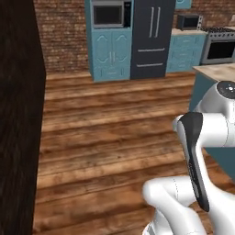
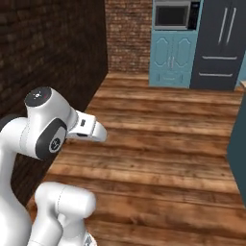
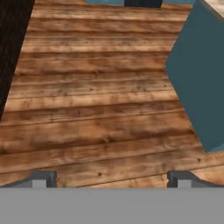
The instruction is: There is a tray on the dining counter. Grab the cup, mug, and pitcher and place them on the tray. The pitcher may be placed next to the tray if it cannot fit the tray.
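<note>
My gripper [image 3: 112, 178] is open over the wooden floor [image 3: 96, 109], its two dark fingertips [image 3: 43, 177] standing wide apart with nothing between them. A teal-sided counter block [image 3: 199, 83] rises to the right of the hand. In the left base view the same block [image 1: 204, 92] carries a pale beige top [image 1: 215, 71]; I cannot tell whether this is the dining counter. The tray, the cup, the mug and the pitcher are out of view.
A dark wall [image 1: 18, 114] runs close along the left. At the far end stand a brick wall [image 1: 64, 36], teal cabinets with a built-in oven [image 1: 110, 41], a dark fridge [image 1: 151, 36] and a steel stove [image 1: 220, 46]. Wide plank floor [image 1: 110, 128] lies between.
</note>
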